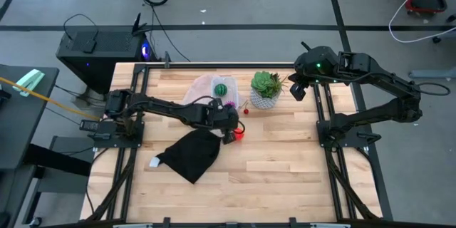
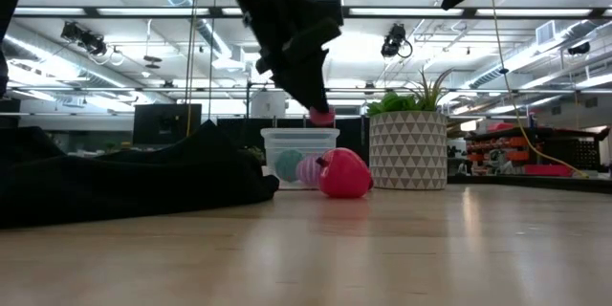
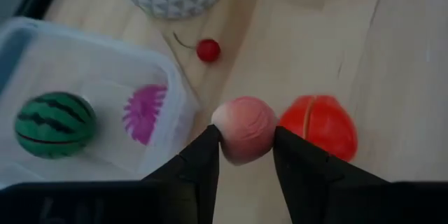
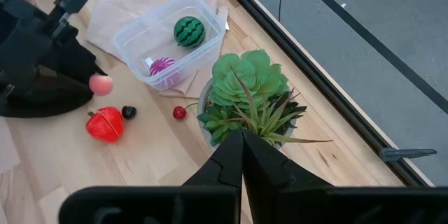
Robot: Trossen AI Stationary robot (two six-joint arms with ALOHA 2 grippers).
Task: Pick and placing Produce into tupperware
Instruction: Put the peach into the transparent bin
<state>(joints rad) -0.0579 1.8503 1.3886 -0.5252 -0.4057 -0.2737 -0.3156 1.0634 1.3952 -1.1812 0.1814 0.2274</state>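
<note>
The left gripper [image 3: 245, 155] pinches a pink piece [image 3: 244, 129] above the table, beside the tupperware [image 4: 140, 38], which holds two pieces — striped ball [image 4: 189, 31], magenta piece [image 4: 162, 68]. A small dark bit [image 4: 129, 112] — possibly a berry. The right gripper [image 4: 243, 155], fingers together, hovers over the succulent [image 4: 250, 91].

Count at this moment. One tub [image 4: 170, 40], with two pieces inside: one melon [image 4: 189, 31], one magenta piece [image 4: 162, 67]. On the wood outside it: one red-orange piece [image 4: 105, 124], one cherry [image 4: 180, 113], one dark bit [image 4: 129, 112]. One pink piece [image 3: 244, 129] sat between my left fingers [image 3: 203, 161]. Produce total: six. One potted plant [image 4: 246, 98], one black cloth [image 1: 189, 153], one pale sheet [image 4: 115, 18].
</note>
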